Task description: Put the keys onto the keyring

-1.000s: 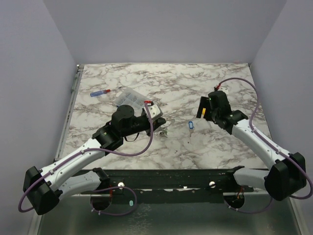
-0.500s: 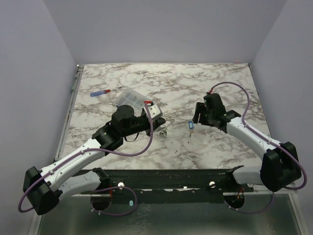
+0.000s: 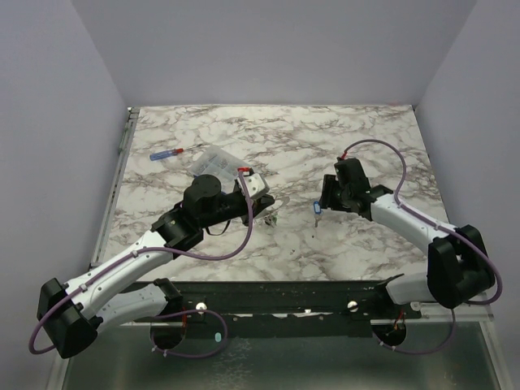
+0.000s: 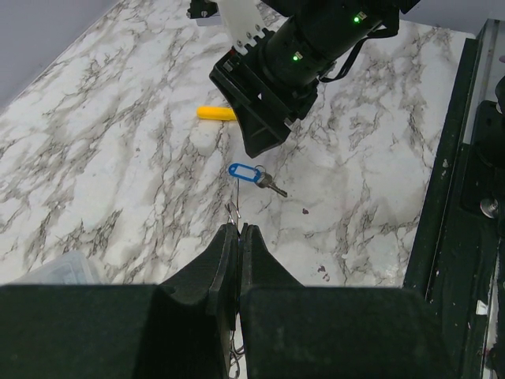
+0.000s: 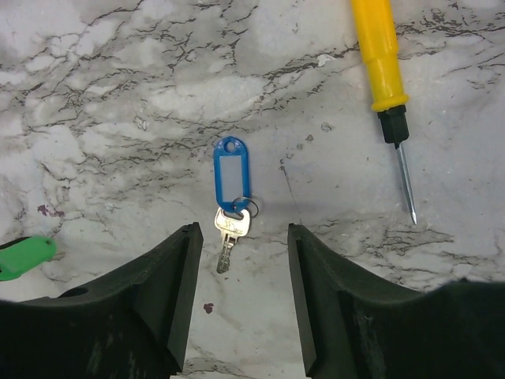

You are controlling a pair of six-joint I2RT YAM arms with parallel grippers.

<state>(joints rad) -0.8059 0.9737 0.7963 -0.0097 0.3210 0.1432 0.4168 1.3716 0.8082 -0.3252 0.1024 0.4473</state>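
Hovering R gripper (image 5: pixel 241 230) jaws apart over blue-tag key (image 5: pixel 230 183) | L gripper (image 4: pixel 238 230) clamped on keyring (image 4: pixel 237 202)

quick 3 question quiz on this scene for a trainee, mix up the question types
1. True or false: the right gripper is shut on the blue-tagged key.
2. In the right wrist view, what colour is the screwdriver handle? A red, B yellow, C black.
3. Fill in: the tag at that view's left edge is ____.
Key: 1 false, it is open over the key. 2 B. 3 green.
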